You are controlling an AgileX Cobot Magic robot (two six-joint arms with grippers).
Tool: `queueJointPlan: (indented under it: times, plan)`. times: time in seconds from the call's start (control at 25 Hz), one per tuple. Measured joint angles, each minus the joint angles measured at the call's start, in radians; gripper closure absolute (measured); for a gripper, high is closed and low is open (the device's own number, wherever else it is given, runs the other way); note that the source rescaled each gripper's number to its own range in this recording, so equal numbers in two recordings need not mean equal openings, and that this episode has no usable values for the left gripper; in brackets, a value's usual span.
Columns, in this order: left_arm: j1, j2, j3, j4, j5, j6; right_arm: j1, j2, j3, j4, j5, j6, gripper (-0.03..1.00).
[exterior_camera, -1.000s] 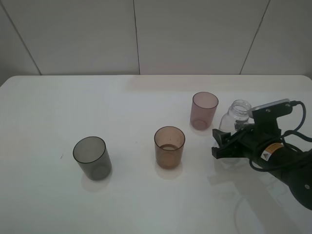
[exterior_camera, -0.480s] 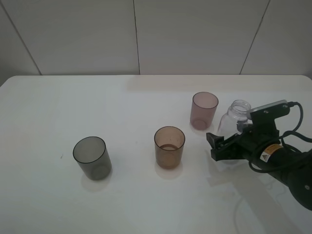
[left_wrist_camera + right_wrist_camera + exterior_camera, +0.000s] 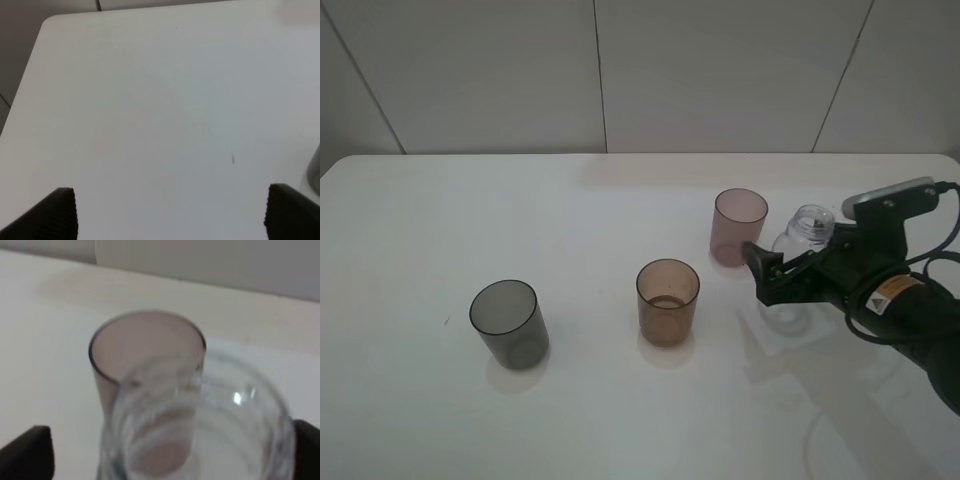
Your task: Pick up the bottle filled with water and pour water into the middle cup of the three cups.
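Note:
The clear capless bottle point(image 3: 809, 226) stands on the white table at the right, just beside the mauve-pink cup point(image 3: 737, 228). My right gripper point(image 3: 780, 277) is open, with a finger on either side of the bottle's body; in the right wrist view the bottle point(image 3: 200, 410) fills the space between the fingers, with the mauve-pink cup point(image 3: 145, 340) behind it. The amber-brown middle cup point(image 3: 668, 300) stands left of the gripper. The smoky grey cup point(image 3: 508, 322) stands further left. My left gripper point(image 3: 172, 215) is open over bare table and is out of the exterior view.
The white table point(image 3: 570, 210) ends at a wall of pale panels at the back. A sliver of the grey cup point(image 3: 315, 172) shows at the edge of the left wrist view. Cables trail from the right arm point(image 3: 910, 300).
My right gripper has risen a little and opened wide. The cups have not moved.

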Motion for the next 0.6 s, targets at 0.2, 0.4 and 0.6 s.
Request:
queueJointPlan:
  times: [0.2,0.4,0.6]
  plan:
    - [0.000,0.000,0.000,0.000,0.000,0.000,0.000,-0.166,0.001,0.000,0.000,0.000,-0.03]
    - [0.000,0.000,0.000,0.000,0.000,0.000,0.000,-0.365,0.003,-0.010,0.000,0.019,-0.03]
    - [0.000,0.000,0.000,0.000,0.000,0.000,0.000,-0.574,0.005,-0.011,0.210,0.026,-0.03]
